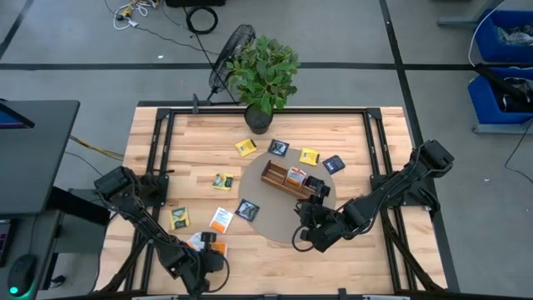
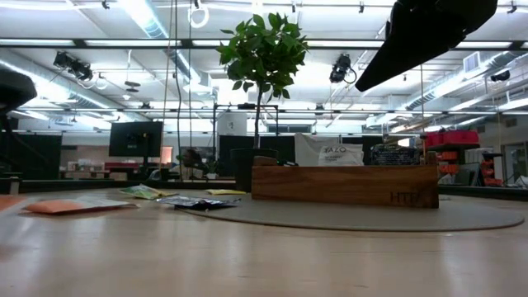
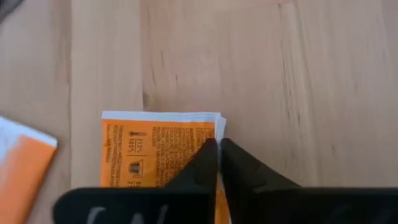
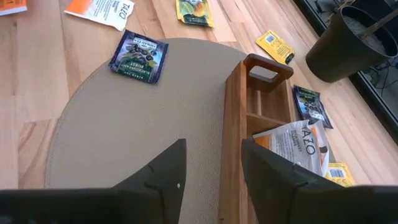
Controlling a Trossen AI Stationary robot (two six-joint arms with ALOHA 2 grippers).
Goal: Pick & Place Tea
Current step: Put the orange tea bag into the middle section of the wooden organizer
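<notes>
At the table's near edge, our left gripper (image 3: 217, 163) has its dark fingers pinched together on the side edge of an orange tea packet (image 3: 158, 152) lying flat on the pale wooden table (image 3: 298, 81). We judge the packet light, thin and limp, a glossy paper sachet likely to bend or slip, so a pinch at its edge seems the sensible hold. Just beside it lies a white-and-orange packet (image 3: 22, 158).

Farther in, our right gripper (image 4: 208, 165) hangs over the round grey mat (image 4: 124, 124) with its fingers apart and nothing between them, close to the long brown wooden box (image 4: 236, 124). The box is stiff, with dividers, and already holds a white-and-orange sachet (image 4: 295, 146).

Around the mat we see more square packets scattered: a dark blue one (image 1: 247, 210) on the mat, green (image 1: 178, 218) and yellow (image 1: 245, 147) ones on bare wood. Beyond them stands the potted plant (image 1: 264, 75).
</notes>
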